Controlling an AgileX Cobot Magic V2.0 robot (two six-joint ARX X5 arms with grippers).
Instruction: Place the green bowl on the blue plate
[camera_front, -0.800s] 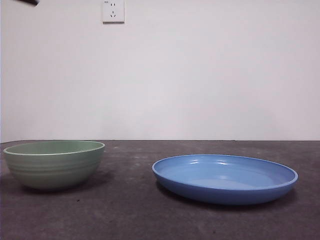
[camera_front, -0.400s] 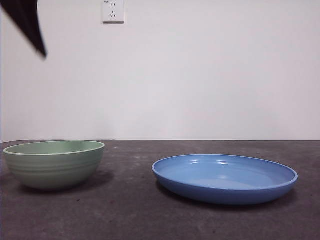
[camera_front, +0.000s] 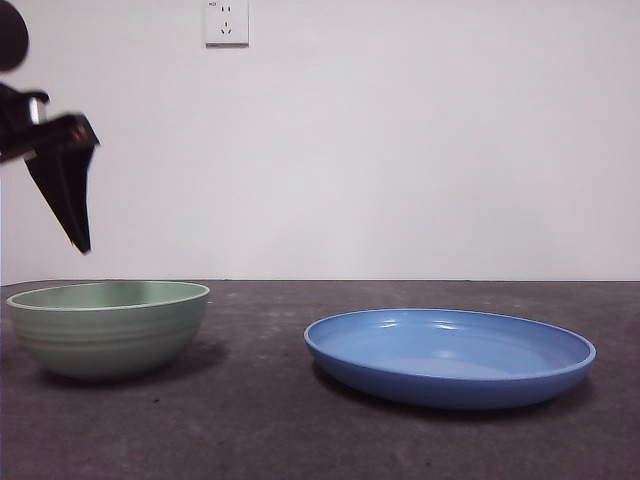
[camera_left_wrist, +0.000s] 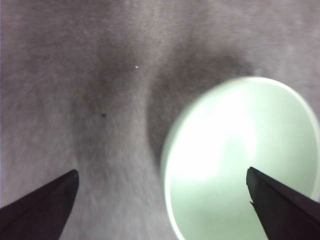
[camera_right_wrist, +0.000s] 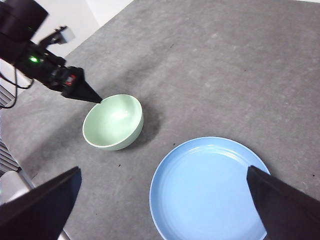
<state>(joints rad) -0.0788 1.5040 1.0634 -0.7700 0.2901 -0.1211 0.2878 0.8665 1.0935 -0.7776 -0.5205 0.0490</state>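
Note:
The green bowl (camera_front: 108, 328) stands upright on the dark table at the left, and the blue plate (camera_front: 450, 357) lies apart from it to the right. My left gripper (camera_front: 68, 195) hangs above the bowl's left rim without touching it. In the left wrist view the left gripper (camera_left_wrist: 161, 171) is open, one jaw over the green bowl (camera_left_wrist: 240, 160) and the other over bare table. My right gripper (camera_right_wrist: 163, 170) is open and high above the table, looking down on the green bowl (camera_right_wrist: 113, 121), the blue plate (camera_right_wrist: 210, 187) and the left gripper (camera_right_wrist: 82, 91).
A white wall with a socket (camera_front: 227, 22) stands behind the table (camera_front: 270, 420). The table's edge (camera_right_wrist: 75, 42) runs near the bowl's side, where the left arm comes in.
The left gripper has come down from the top left corner of the front view to just above the bowl's left rim. Bowl and plate have not moved.

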